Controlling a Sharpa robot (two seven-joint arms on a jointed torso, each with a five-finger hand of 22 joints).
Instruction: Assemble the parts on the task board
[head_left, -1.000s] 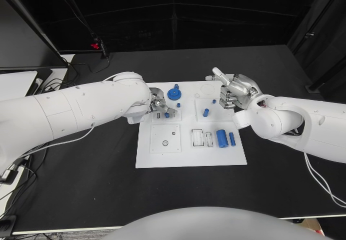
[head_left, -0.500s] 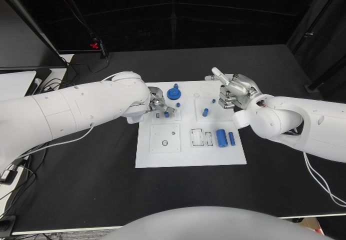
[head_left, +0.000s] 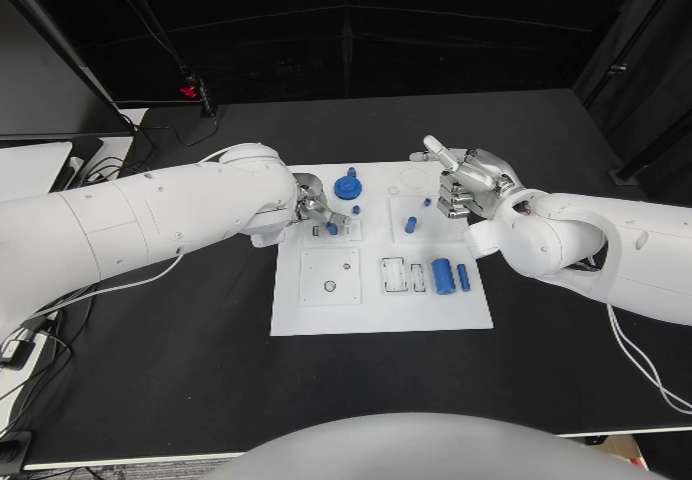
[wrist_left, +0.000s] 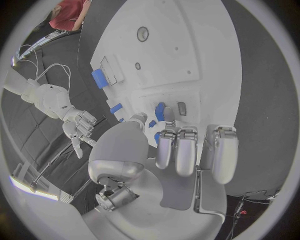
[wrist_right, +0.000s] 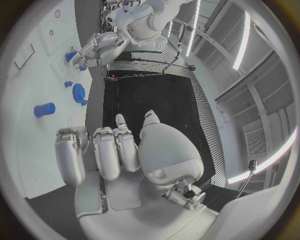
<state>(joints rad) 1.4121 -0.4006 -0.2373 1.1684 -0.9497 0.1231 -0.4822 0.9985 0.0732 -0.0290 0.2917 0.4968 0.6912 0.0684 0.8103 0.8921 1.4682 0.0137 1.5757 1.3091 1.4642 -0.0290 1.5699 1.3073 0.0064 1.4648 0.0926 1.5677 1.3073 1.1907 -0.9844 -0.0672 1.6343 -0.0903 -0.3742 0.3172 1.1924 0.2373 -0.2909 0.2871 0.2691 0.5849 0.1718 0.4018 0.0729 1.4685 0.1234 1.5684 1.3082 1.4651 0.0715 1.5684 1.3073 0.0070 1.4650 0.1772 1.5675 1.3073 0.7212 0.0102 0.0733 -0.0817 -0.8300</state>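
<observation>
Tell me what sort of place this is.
Probably a robotics lab or test cell: a black-covered table hemmed by dark curtains, a white rectangular task board carrying small blue plastic parts, and cables trailing off the table's edge.

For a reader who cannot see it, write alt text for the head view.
A white task board lies mid-table between two white arms, the left hand over a small blue part at its far left area, the right hand raised above its far right corner. A blue gear, a large blue cylinder and a slim blue peg sit on it.
</observation>
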